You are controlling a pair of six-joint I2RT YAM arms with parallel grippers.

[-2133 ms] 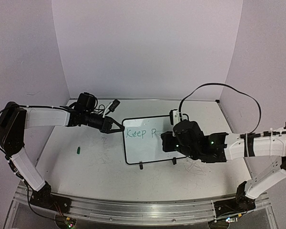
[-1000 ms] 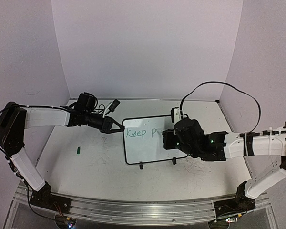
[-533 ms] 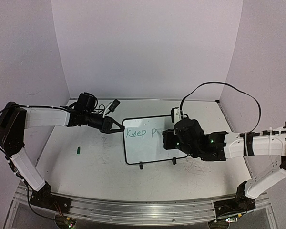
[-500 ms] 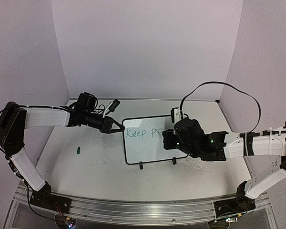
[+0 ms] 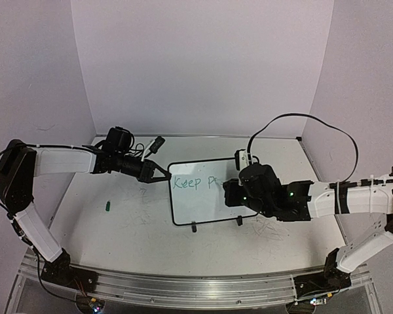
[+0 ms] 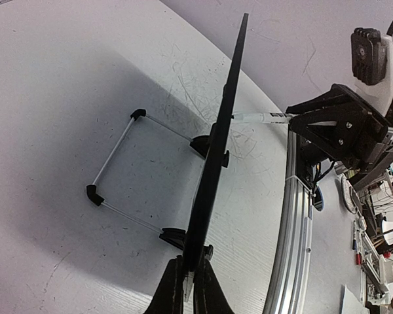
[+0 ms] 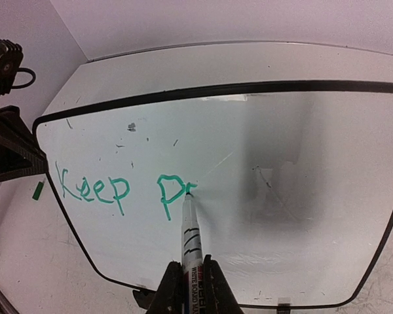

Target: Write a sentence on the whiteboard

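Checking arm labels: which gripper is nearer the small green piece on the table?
Left. The left gripper clamps the left edge of the black-rimmed white whiteboard, right of the small green piece; the right gripper holds a white marker farther right.

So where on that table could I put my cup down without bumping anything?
Widest bare patch: the table strip between the whiteboard and the front rail. Also around the small green cap, left of the board. Crowded: the board's sides, where the left jaws clamp its edge and the right jaws press the marker to it.
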